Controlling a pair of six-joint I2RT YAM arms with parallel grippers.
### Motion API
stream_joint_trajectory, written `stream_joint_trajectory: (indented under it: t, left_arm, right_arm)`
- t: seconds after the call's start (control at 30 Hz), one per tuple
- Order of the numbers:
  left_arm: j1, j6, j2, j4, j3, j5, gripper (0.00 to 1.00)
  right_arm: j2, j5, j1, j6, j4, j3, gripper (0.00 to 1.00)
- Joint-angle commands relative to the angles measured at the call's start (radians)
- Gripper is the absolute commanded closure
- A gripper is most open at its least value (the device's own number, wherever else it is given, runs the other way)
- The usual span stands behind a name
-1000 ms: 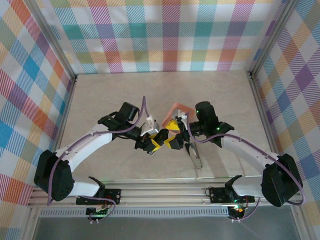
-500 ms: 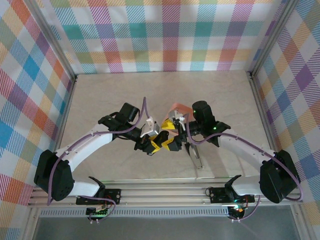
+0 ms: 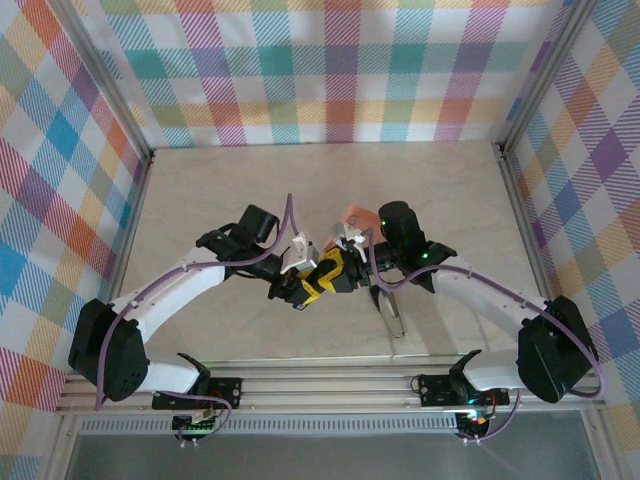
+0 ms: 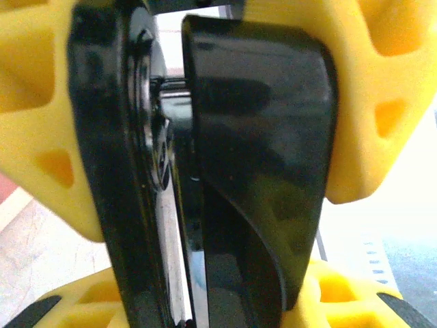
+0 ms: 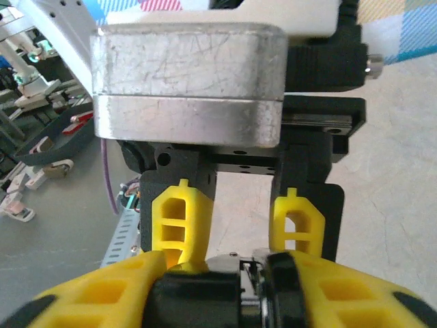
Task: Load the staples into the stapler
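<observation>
The stapler is a black glossy body held above the table between both grippers. My left gripper is shut on it from the left. Its yellow fingers face the right wrist camera and their tips touch the black body. My right gripper is shut on the stapler from the right, yellow pads pressed to both sides. In the left wrist view the stapler shows as two black halves with a thin gap, yellow fingers flanking them. The staples are out of view.
A salmon-pink tray lies on the table just behind the grippers. A long narrow grey piece lies under the right forearm. Plaid walls enclose the table, with open surface at the back and sides.
My right gripper has moved left to meet the left gripper, and its jaws have gone from wide open to shut on the stapler. The left arm has held still.
</observation>
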Motion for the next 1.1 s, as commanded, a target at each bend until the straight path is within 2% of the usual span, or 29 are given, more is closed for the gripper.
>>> stream_joint_trajectory:
  t: [0.0, 0.03, 0.13, 0.17, 0.2, 0.3, 0.37, 0.47, 0.5, 0.6, 0.73, 0.9, 1.07]
  left_arm:
    - [-0.012, -0.024, -0.026, 0.026, 0.044, 0.015, 0.83]
    - [-0.010, -0.047, -0.032, 0.037, 0.042, -0.004, 0.74]
    - [-0.009, -0.111, -0.054, 0.061, 0.036, -0.057, 0.35]
    - [-0.009, -0.135, -0.069, 0.075, 0.029, -0.085, 0.15]
    - [-0.009, -0.152, -0.084, 0.088, 0.019, -0.116, 0.00]
    - [-0.009, -0.214, -0.142, 0.143, -0.015, -0.241, 0.00]
    - [-0.009, -0.306, -0.186, 0.212, -0.052, -0.359, 0.00]
    - [-0.012, -0.405, -0.249, 0.317, -0.118, -0.474, 0.00]
    - [-0.014, -0.449, -0.262, 0.381, -0.143, -0.507, 0.00]
    - [-0.023, -0.518, -0.276, 0.473, -0.206, -0.565, 0.00]
    - [-0.076, -0.433, -0.233, 0.490, -0.240, -0.608, 0.03]
    - [-0.109, -0.406, -0.131, 0.489, -0.202, -0.560, 0.12]
    - [-0.127, -0.408, -0.095, 0.569, -0.213, -0.554, 0.19]
  right_arm:
    - [-0.018, 0.024, -0.002, -0.006, 0.022, -0.005, 0.80]
    - [-0.026, 0.034, -0.001, -0.002, 0.018, -0.009, 0.82]
    - [-0.063, 0.085, -0.001, 0.016, 0.002, -0.031, 0.89]
    - [-0.078, 0.113, -0.001, 0.031, 0.005, -0.045, 0.90]
    - [-0.090, 0.143, -0.001, 0.056, 0.015, -0.057, 0.91]
    - [-0.128, 0.275, -0.003, 0.207, 0.073, -0.104, 0.88]
    - [-0.139, 0.417, -0.003, 0.348, 0.088, -0.116, 0.87]
    - [-0.128, 0.664, -0.002, 0.648, -0.011, -0.079, 0.88]
    - [-0.120, 0.705, -0.002, 0.731, -0.047, -0.063, 0.88]
    - [-0.093, 0.684, 0.001, 0.905, -0.055, -0.046, 0.89]
    - [-0.068, 0.681, 0.004, 1.079, -0.045, -0.047, 0.89]
    - [-0.027, 0.609, 0.008, 1.130, 0.002, -0.030, 0.87]
    - [-0.001, 0.560, 0.012, 1.144, 0.039, -0.011, 0.87]
